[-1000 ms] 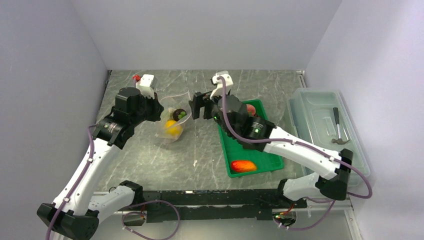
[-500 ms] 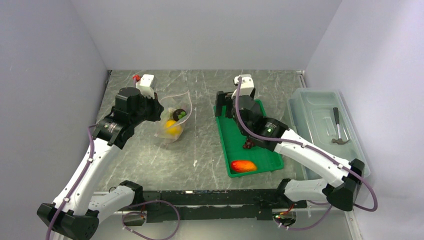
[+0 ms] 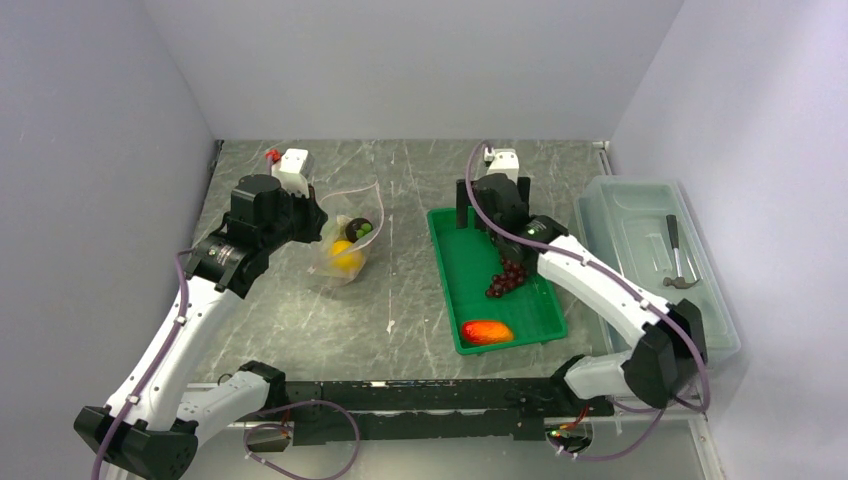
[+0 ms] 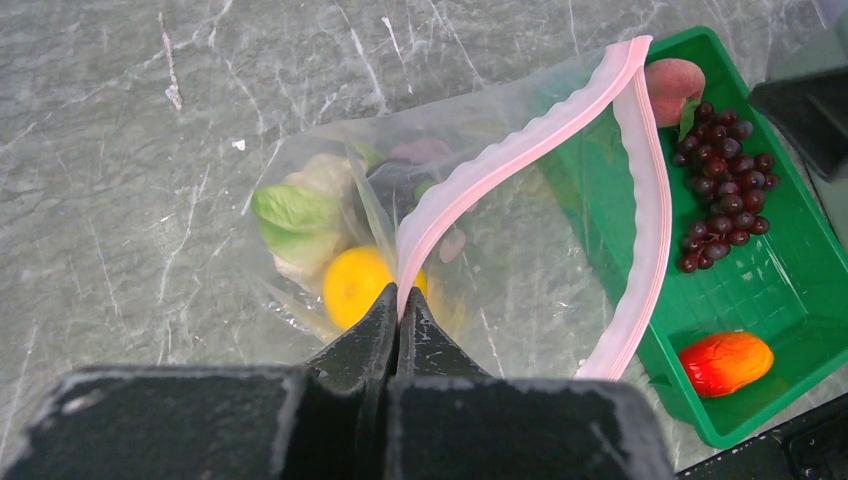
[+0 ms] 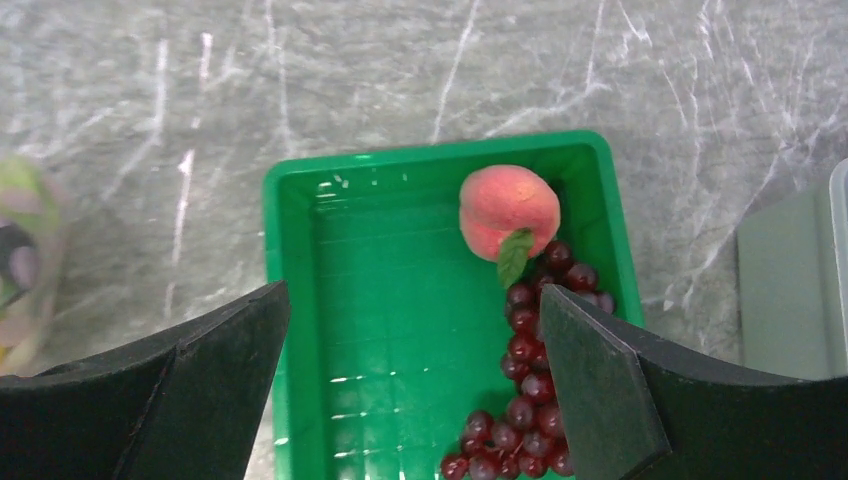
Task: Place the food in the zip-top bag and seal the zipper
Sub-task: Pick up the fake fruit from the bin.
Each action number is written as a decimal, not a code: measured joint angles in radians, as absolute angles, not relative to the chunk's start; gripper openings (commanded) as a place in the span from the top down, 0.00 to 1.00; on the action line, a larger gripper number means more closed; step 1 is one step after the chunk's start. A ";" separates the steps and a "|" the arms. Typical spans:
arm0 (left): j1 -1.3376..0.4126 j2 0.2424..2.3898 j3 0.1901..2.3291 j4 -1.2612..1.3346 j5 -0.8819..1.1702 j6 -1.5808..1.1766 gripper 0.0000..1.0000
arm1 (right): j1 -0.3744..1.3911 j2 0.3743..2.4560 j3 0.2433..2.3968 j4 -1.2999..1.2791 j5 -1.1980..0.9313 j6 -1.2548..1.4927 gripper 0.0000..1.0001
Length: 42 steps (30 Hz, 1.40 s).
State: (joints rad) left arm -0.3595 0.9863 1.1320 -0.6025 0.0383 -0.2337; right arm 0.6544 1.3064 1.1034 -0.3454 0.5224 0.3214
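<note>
The zip-top bag (image 3: 345,245) lies left of the green tray (image 3: 450,290). It holds a lemon (image 4: 355,285), lettuce (image 4: 295,215) and a small dark fruit (image 3: 357,228). My left gripper (image 4: 398,300) is shut on the pink zipper (image 4: 500,165) and holds the mouth open. The grape bunch (image 5: 530,400), a peach (image 5: 508,210) and the red-orange fruit (image 3: 487,331) lie in the tray. My right gripper (image 5: 415,295) is open and empty above the tray's far end, with the grapes next to its right finger.
A large clear lidded box (image 3: 610,220) with a grey hammer (image 3: 680,258) inside stands right of the tray. Grey walls close in the left, back and right sides.
My right gripper has moved right, from beside the bag's mouth to above the tray's far end, still open. The grape bunch now shows. The left arm and the bag have not moved.
</note>
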 measured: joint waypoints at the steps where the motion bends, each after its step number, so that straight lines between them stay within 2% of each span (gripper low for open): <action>1: -0.360 0.986 1.132 -0.603 0.039 -0.234 1.00 | 0.637 1.325 1.103 -0.347 0.511 0.321 0.00; 16: -0.360 0.993 1.132 -0.602 0.039 -0.234 1.00 | 0.431 1.584 1.123 -0.347 0.365 0.306 0.00; 28: -0.360 1.000 1.132 -0.602 0.039 -0.234 1.00 | 0.355 1.757 1.228 -0.347 0.293 0.296 0.00; 42: -0.360 1.008 1.132 -0.602 0.039 -0.233 1.00 | 0.323 1.847 1.264 -0.344 0.247 0.294 0.04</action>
